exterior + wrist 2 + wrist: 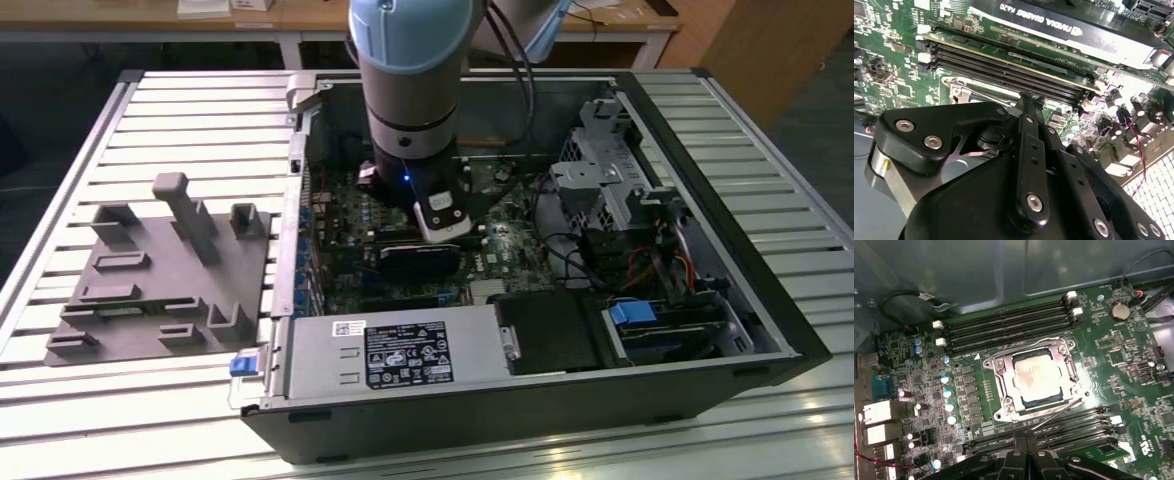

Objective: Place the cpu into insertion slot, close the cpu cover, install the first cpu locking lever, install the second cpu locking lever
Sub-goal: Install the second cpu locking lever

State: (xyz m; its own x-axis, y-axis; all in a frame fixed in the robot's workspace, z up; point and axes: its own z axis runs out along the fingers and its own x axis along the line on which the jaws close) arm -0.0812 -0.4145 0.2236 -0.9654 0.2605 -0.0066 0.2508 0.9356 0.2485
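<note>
The cpu, a dull silver square, lies in the insertion slot on the green board. The cpu cover, a silver frame, lies flat around it. One thin wire locking lever runs along the cover's side facing the far memory slots. The other lever slants out from a corner of the slot toward my gripper. The fingers are shut together, their tips at that lever's free end. In the second wrist view the gripper meets the same wire. In the exterior view the gripper hangs inside the open case.
Long black memory slots flank the socket on two sides. A graphics card lies beyond them. A row of capacitors stands beside the socket. The power supply and drive cage crowd the case. A grey fixture sits outside it.
</note>
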